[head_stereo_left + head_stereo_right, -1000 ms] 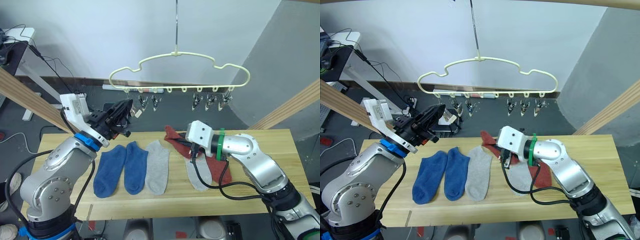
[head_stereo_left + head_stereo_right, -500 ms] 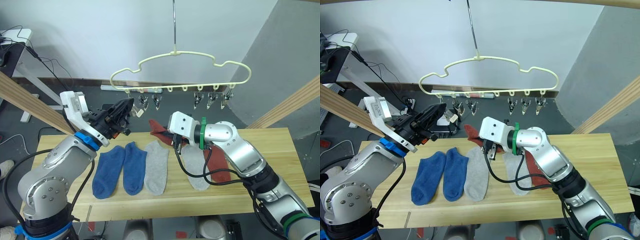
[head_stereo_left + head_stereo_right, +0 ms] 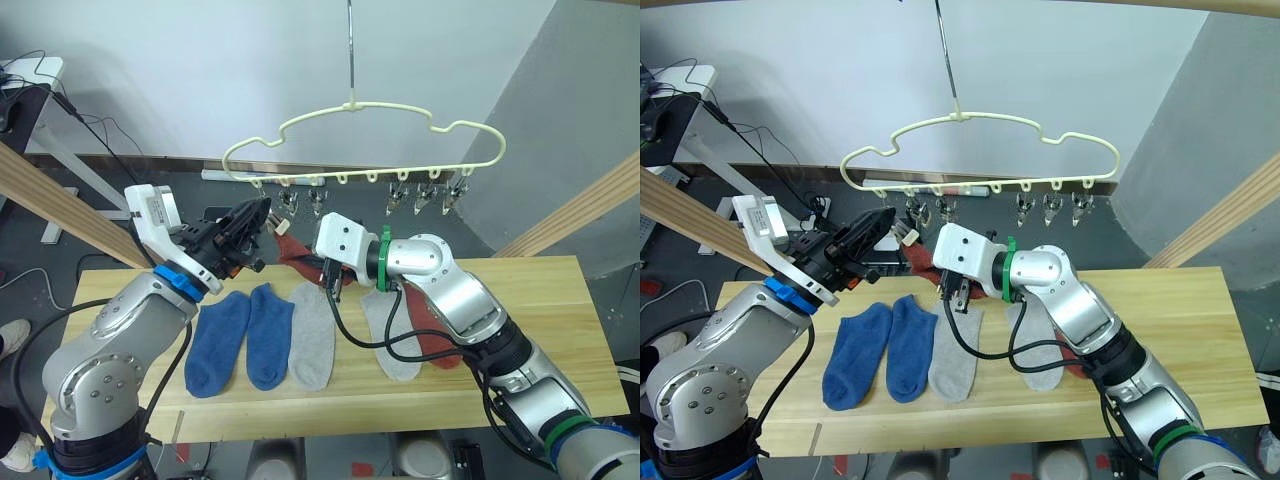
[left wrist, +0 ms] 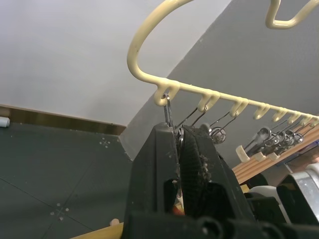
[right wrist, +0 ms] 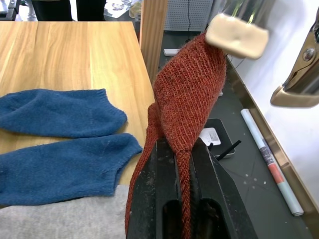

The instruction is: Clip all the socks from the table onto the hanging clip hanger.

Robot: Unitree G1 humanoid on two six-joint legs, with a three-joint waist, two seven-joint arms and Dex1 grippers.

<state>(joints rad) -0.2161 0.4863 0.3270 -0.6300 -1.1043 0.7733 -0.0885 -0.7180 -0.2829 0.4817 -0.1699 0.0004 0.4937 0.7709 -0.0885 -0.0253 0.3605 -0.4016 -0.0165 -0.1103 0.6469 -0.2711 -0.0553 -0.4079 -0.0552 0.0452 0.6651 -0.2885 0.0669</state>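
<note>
From my remote station, starting on the left: my left tool (image 3: 255,212) is raised above the table's (image 3: 560,300) back edge. In the left wrist view its fingers (image 4: 197,164) are pressed together on the leftmost clip (image 4: 168,115) of the clip hanger (image 3: 360,135), with the clip's wire running between them.

On the table below lie two blue socks (image 3: 245,335) side by side and touching, toes toward me. A light grey sock (image 3: 312,335) lies just beside them on the right.

Centre: my right tool (image 3: 955,295) is lifted over the table's back edge, close to the left tool. Its fingers (image 5: 212,199) are closed tight on a rust red sock (image 5: 187,94), which stands up out of the grip toward a clip's pale pad (image 5: 237,35); whether sock and pad touch, I cannot tell.

Right of that, the second light grey sock (image 3: 392,340) lies flat on the table. The second rust red sock (image 3: 432,335) lies against its right side, partly hidden under my right arm.

Overhead, the hanger hangs by its thin metal hook (image 3: 350,45), its remaining clips (image 3: 425,200) dangling bare.
</note>
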